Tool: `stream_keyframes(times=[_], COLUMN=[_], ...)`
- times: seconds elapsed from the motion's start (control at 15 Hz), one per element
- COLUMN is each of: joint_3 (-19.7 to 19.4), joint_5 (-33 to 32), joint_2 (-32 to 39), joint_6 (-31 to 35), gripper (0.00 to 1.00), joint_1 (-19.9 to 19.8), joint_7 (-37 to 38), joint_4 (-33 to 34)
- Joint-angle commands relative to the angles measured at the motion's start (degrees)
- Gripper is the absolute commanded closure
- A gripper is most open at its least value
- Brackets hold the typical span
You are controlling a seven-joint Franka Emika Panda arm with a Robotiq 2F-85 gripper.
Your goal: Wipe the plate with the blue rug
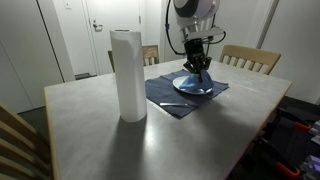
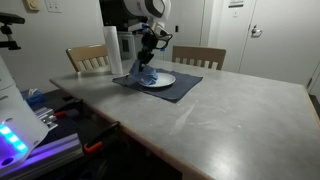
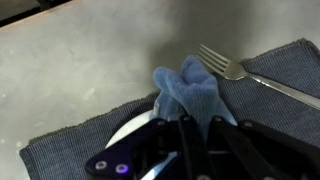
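A white plate rests on a dark blue placemat on the table. My gripper is shut on a bunched blue rag and holds it up over the plate. The rag also shows in both exterior views. In the wrist view only a sliver of the plate shows beside the fingers. A metal fork lies on the placemat next to the plate.
A tall paper towel roll stands upright on the grey table near the placemat. Wooden chairs stand around the table.
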Motion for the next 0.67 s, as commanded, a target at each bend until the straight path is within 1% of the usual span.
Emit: stream_keyframes(times=[0.0,0.33,0.6], joint_3=[0.32,0.69,0.51], joint_5=[1.41,2.33,2.21], joint_2=[1.06,2.63,2.35], joint_6=[1.35,-0.24,0.13], gripper=[0.98,0.98,0.98], joint_1=[-0.71,-0.89,-0.77], joint_7=[0.86,-0.18,0.13], joint_4=[-1.26,-0.33,-0.93])
